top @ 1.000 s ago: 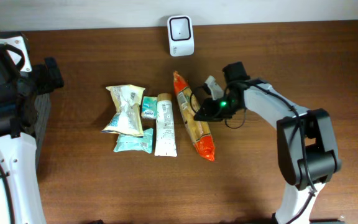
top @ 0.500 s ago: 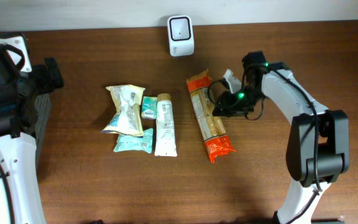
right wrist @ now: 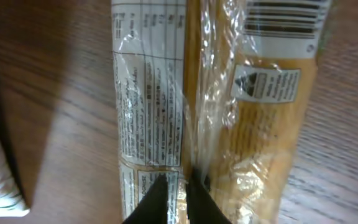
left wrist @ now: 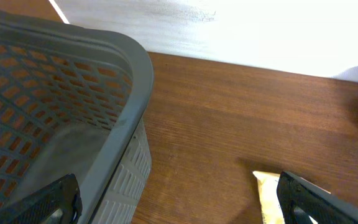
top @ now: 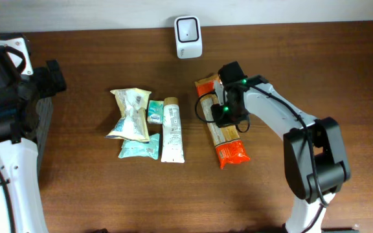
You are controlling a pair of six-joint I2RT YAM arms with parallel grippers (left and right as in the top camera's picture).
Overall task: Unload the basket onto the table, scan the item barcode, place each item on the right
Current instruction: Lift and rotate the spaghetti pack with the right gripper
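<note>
"Well, where is the thing to scan?"

"The long orange and yellow plastic packet [top: 225,141] lies flat on the brown wooden desk [top: 342,65], near the middle, a bit toward 3 o'clock. Its black-striped barcode [right wrist: 284,18] faces up."

"Is the right hand [right wrist: 178,199] holding it?"

"Its two tips sit close together over the clear seam down the middle of the packet. I cannot tell if they nip the wrap or only touch it."

"How would the packet feel?"

"Light, I think, and crinkly and slippery outside. The stuff inside looks thin and might snap. A soft hold around the middle seems best, away from the barcode."

"What is around it?"

"The white box-shaped scanner [top: 188,37] stands at 11 o'clock from the packet, with bare desk between. A cream squeeze tube [top: 172,129] lies at 9 o'clock, near but apart. A pale crinkled pouch [top: 129,113] and small teal packets [top: 138,149] lie past it."

"And the left hand [left wrist: 179,198]?"

"Spread wide, holding nothing, far off at 9 o'clock beside a grey plastic basket with holes [left wrist: 73,124]."
</note>
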